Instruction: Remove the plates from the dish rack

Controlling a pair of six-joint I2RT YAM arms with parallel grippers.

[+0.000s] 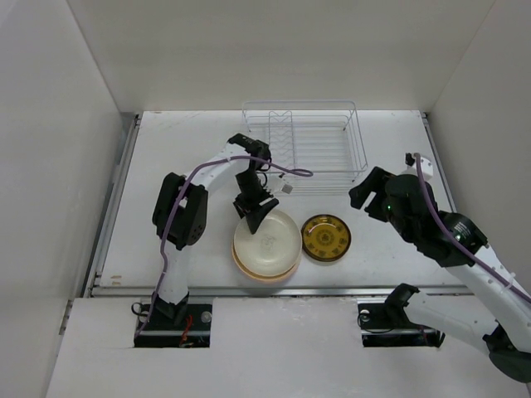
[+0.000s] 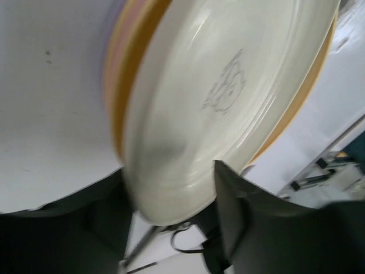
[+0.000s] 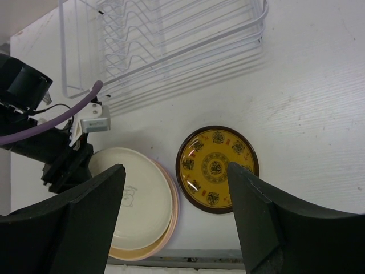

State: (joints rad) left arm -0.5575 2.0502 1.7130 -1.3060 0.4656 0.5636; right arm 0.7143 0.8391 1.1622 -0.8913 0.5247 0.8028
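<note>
Two dark fingers [image 2: 63, 228] of the left jaws fill the bottom of the left wrist view, blurred. They stand apart with the near rim of the cream plate [image 2: 228, 85] in the gap between them, and look released rather than clamped on it. That plate lies on top of a stack. The lower plates [image 2: 137, 51] show on the left finger's side as thin yellow-tan, pink and lavender bands. A faint grey mark is printed at the cream plate's middle; it cannot be read.

The right jaws are spread wide with nothing between them, hanging above the worktop [image 3: 319, 85]. Seen between their two fingertips, the small amber plate [image 3: 217, 169] lies flat, just beside the stack and parted from it by a thin strip. Its ring of dark emblems is too small to read.

Beyond both sets of jaws stands the dish rack [image 3: 171, 51], showing only its wire dividers. The stack sits close to the worktop's near edge. Bare white worktop spreads on the outer side of the right jaws.
</note>
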